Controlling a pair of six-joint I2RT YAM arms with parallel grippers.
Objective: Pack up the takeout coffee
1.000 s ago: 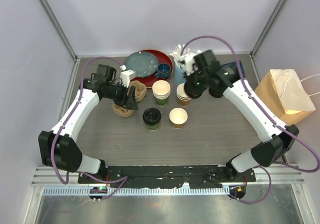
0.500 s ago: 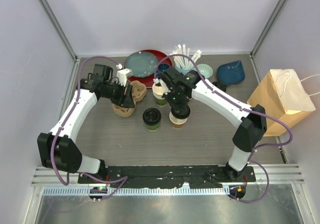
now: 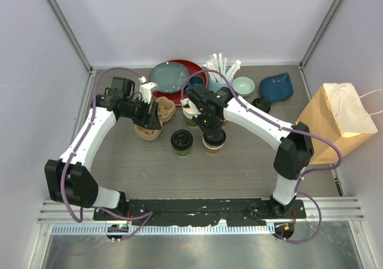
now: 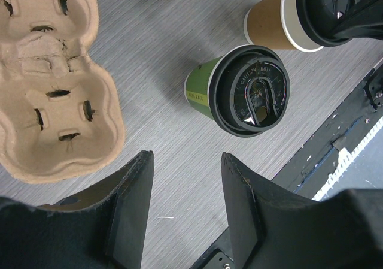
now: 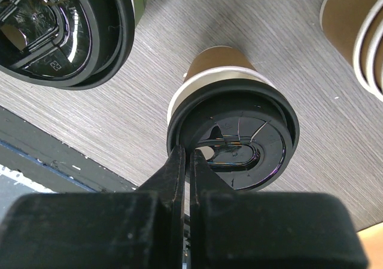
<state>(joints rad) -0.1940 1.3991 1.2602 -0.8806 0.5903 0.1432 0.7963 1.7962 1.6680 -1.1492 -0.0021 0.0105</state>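
Honestly, right gripper (image 5: 184,156) is pinching the lid (image 5: 239,134) rim; press it level onto the brown cup (image 5: 214,62). Left gripper (image 4: 187,161) hangs open.

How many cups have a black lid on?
2: the green cup mid-table, and the brown cup beside it, its lid pinched by the right gripper. Others may be hidden.

Soft, even light from above fills the top view: pale walls are bright, and shadows on the table (image 3: 251,161) are faint. The paper bag (image 3: 335,122) glows warm near its base. At the wrists, the green cup's black lid (image 4: 256,91) and the brown cup's lid (image 5: 234,142) catch glossy highlights. The near fingers (image 4: 128,206) of the left gripper (image 4: 187,161) are dark and blurred, and the table grain is sharp.
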